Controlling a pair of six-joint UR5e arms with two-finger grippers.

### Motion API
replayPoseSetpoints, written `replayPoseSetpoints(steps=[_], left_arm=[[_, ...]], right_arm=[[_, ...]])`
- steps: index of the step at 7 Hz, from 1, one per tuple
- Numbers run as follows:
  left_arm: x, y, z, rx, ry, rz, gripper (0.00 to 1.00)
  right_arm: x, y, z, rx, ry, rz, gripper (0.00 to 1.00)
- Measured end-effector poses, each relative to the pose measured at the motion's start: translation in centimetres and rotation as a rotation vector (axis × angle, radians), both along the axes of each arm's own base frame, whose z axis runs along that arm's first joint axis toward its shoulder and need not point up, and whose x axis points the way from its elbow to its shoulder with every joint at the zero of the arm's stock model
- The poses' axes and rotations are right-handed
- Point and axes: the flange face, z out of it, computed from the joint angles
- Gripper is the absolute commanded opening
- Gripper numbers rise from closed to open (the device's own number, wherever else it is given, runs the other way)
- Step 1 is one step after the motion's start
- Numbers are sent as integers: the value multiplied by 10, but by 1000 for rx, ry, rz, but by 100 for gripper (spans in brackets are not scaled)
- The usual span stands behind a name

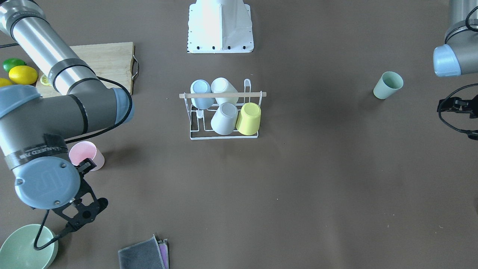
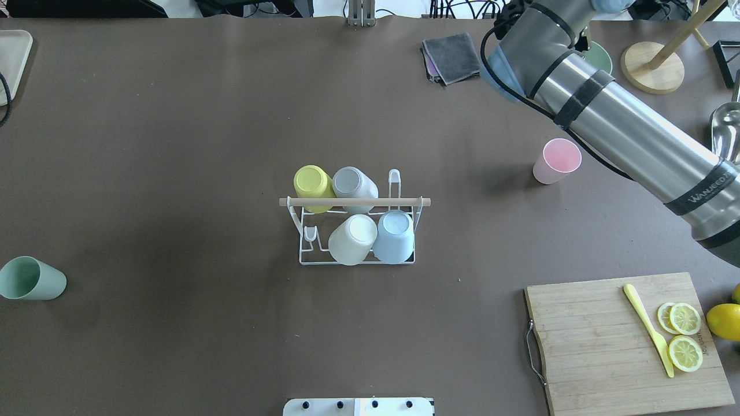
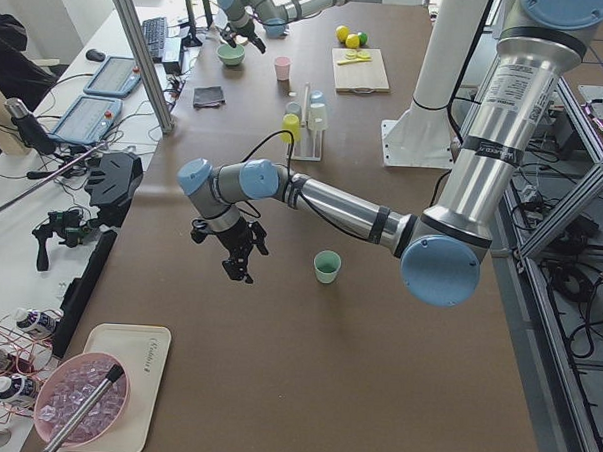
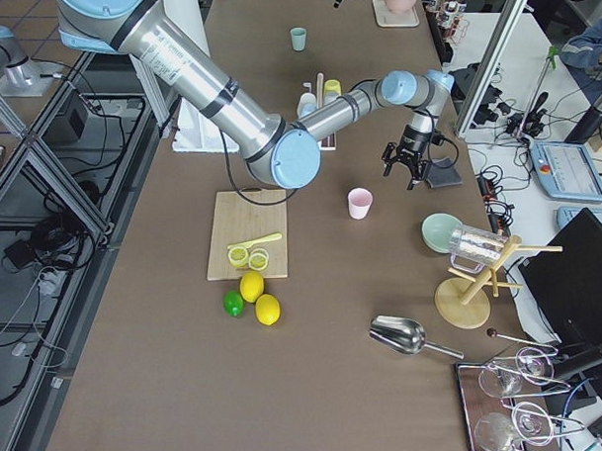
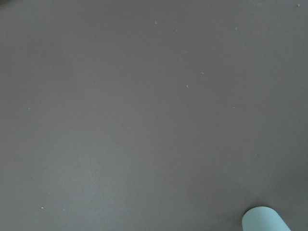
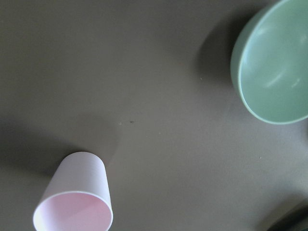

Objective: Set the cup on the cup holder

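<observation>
half-legible lettering on right arm's strap point(image 2: 702, 192)

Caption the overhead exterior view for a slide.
Four cups sit inverted on the cup holder; a pink cup and a green cup stand on the table.

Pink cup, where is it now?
In the overhead view the pink cup stands upright on the robot's right, beyond the cutting board, right of the cup holder.

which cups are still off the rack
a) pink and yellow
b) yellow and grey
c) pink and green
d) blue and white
c: the pink cup and the green cup stand on the table, well apart from the cup holder.
</observation>
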Motion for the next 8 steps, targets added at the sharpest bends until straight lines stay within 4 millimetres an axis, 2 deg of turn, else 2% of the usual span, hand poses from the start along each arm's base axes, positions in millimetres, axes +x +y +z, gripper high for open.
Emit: replayPoseSetpoints(steps=[1,2,3,4,6,8], left_arm=[[14,3,4,-19,-3,23,99],[21,4,8,-38,-3,33,99],[34,4,10,-71,1,47,99],[54,3,8,-118,0,69,99],[91,-5,6,-188,-18,112,99],[132,6,12,-222,-41,170,99]], right_arm=[[-38,14,-1,14,34,-67,100],[-70,30,7,19,75,-127,100],[-93,44,19,20,120,-187,100],[-108,56,28,23,151,-251,100],[-120,69,40,14,174,-340,100],[-125,79,57,15,196,-408,100]])
